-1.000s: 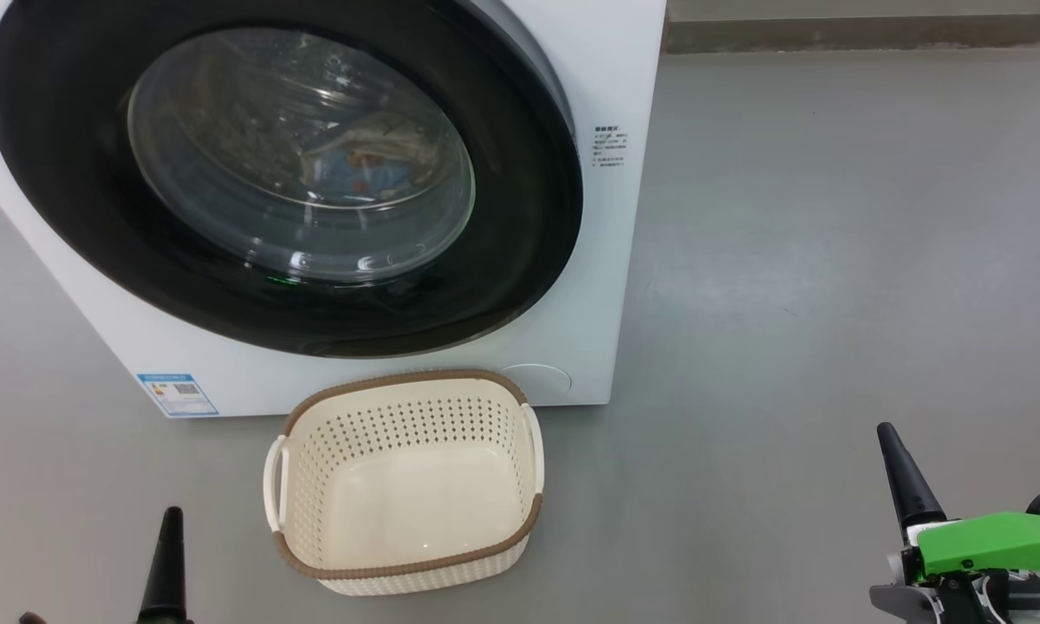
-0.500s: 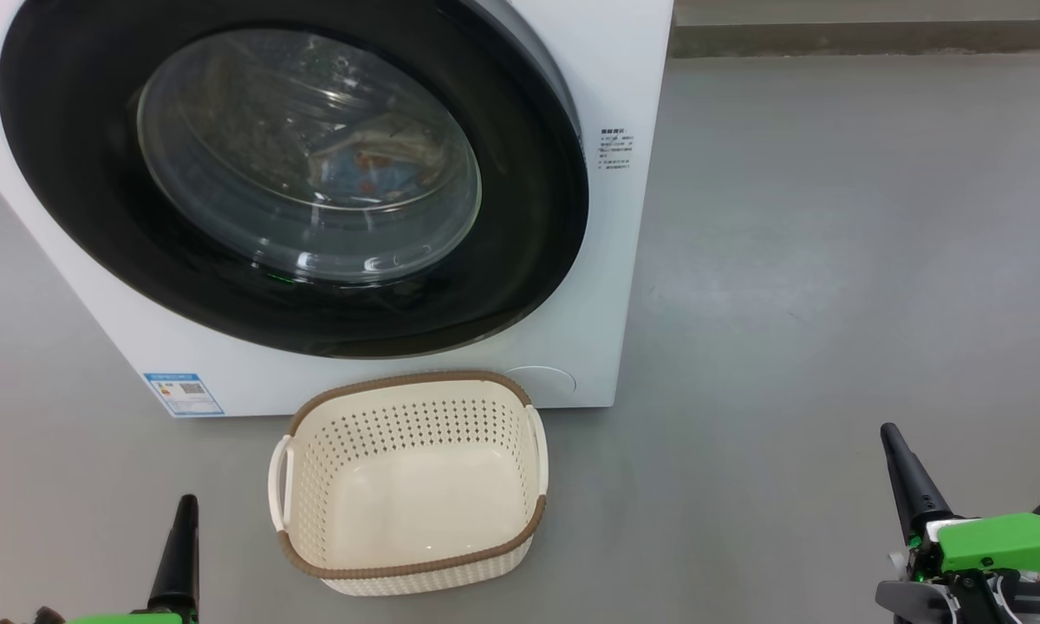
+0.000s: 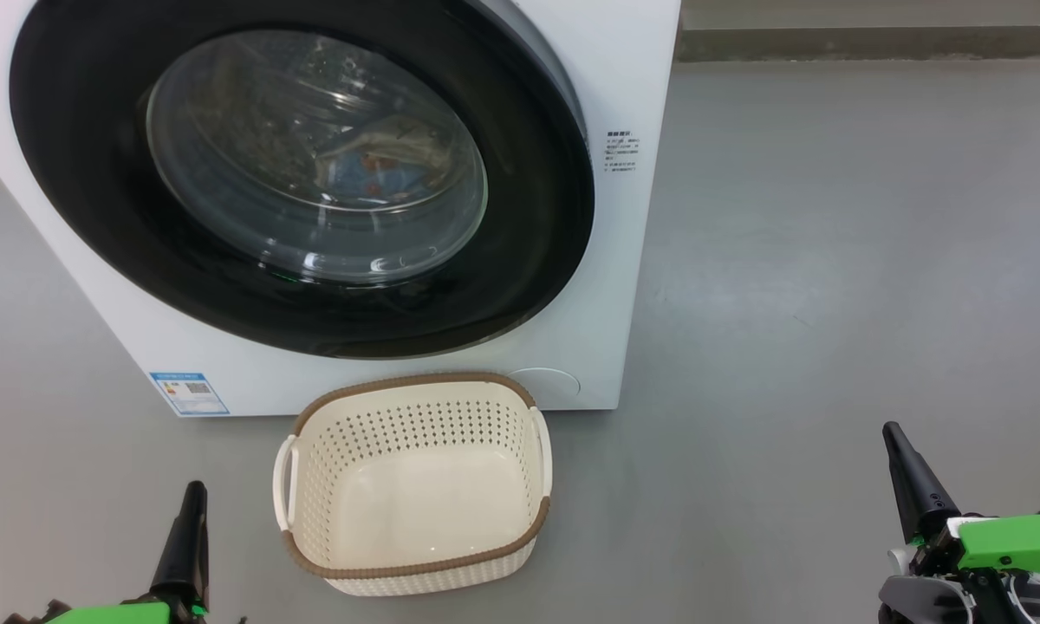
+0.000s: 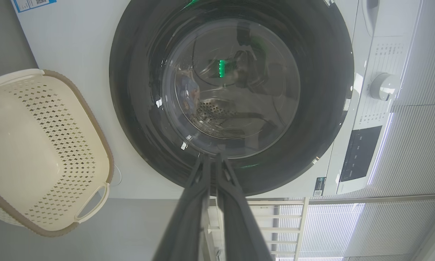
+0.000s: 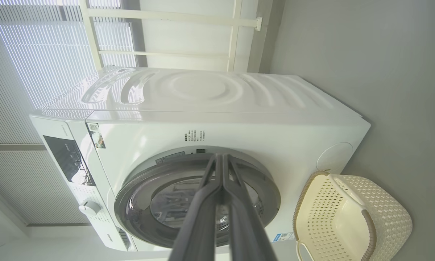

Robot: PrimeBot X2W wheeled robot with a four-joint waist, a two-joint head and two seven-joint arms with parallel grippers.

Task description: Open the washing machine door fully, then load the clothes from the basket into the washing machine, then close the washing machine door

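Observation:
The washing machine [image 3: 628, 260] is a white front-loader with its round black-rimmed door [image 3: 533, 217] lying shut against the front. Through the glass I see the clothes [image 3: 381, 165] in the drum, light blue with orange prints and a cream piece on top. The cream basket [image 3: 416, 381] stands on the floor right in front of the machine, with nothing in it. My left gripper [image 3: 195, 491] is shut at the lower left, beside the basket. My right gripper [image 3: 893, 432] is shut at the lower right, well clear of the basket. In the left wrist view the shut gripper [image 4: 212, 157] points at the door [image 4: 322, 90].
Grey floor [image 3: 832, 260] lies open to the right of the machine, with a low dark skirting [image 3: 875, 39] at the back. A blue energy label [image 3: 189, 393] sits on the machine's lower left. The control panel and a dial [image 4: 382, 86] are on the machine's upper front.
The head camera has shifted slightly, so the machine and basket sit a little further right. My left gripper has come up higher into view. The right gripper has barely moved.

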